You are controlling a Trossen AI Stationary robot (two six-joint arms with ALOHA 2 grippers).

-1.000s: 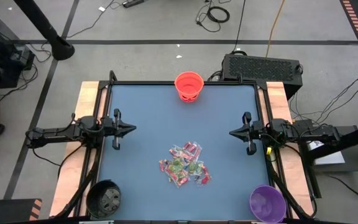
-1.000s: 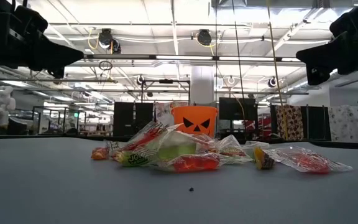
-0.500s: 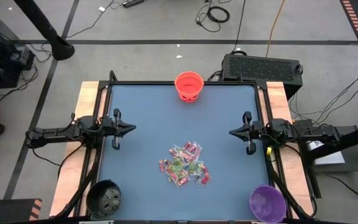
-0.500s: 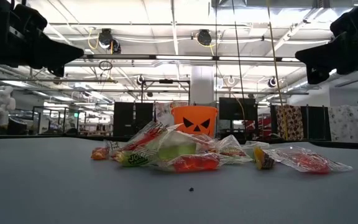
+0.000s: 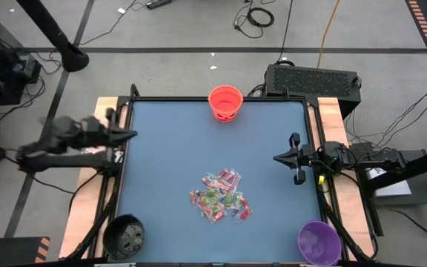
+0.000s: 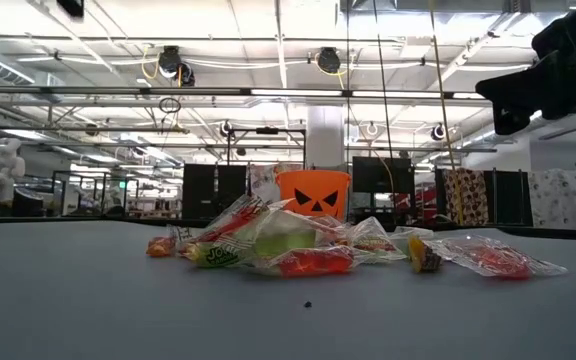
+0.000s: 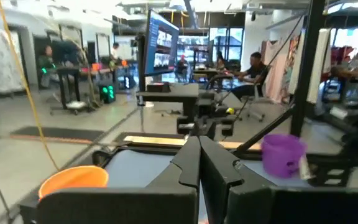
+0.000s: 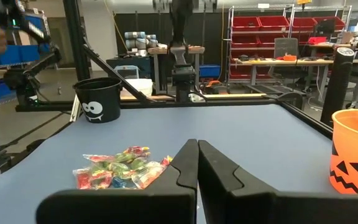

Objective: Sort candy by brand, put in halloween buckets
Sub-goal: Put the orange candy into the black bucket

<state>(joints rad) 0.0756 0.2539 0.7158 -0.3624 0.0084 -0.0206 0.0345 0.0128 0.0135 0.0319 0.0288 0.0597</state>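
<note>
Candy (image 5: 221, 196): you have one loose heap of wrapped sweets, lower centre of the high view, on the blue table (image 5: 176, 141) — too tangled to count piece by piece; red, pink and green wrappers show.
Buckets: three, all away from the heap.
Orange bucket (image 5: 225, 102): top centre of the high view, at the table's far edge; nothing shows inside. Its pumpkin face looks at you in the low view, behind the heap.
Black bucket (image 5: 123, 236): lower left corner; you can't tell its contents.
Purple bucket (image 5: 319, 242): lower right corner; the inside looks bare.
Left gripper (image 5: 132, 136): fingers pressed together, holding nothing — now at the upper left edge of the table, blurred. A second ago it sat lower, level with its partner; it has lifted and swung back, and has left the low view's upper left.
Right gripper (image 5: 276, 158): fingers pressed together, empty, at the right middle of the high view; unmoved.
Heap and buckets: lying as they did a second ago.
</note>
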